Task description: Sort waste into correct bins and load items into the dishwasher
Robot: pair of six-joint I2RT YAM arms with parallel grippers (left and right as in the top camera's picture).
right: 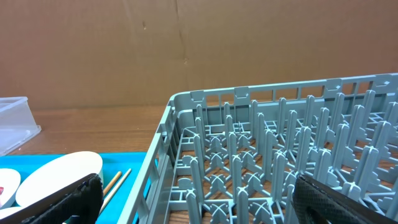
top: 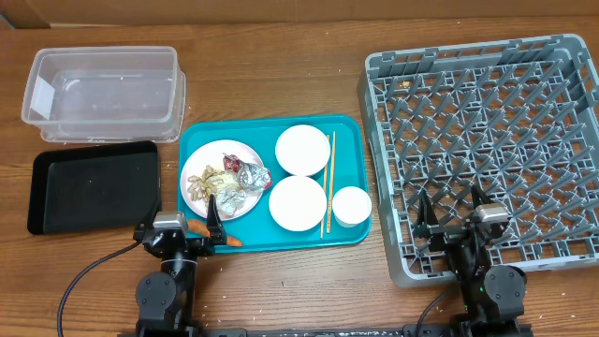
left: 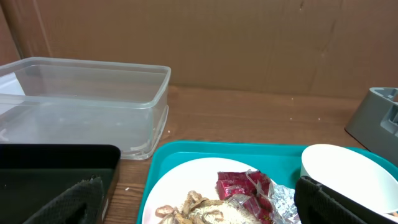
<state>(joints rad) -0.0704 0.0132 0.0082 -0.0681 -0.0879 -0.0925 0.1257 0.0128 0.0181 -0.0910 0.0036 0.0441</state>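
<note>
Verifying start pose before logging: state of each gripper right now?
Left gripper: open, holding nothing.
Right gripper: open, holding nothing.

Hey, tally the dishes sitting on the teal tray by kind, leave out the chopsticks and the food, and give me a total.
Plates: 1
Bowls: 2
Cups: 1
Total: 4
</note>
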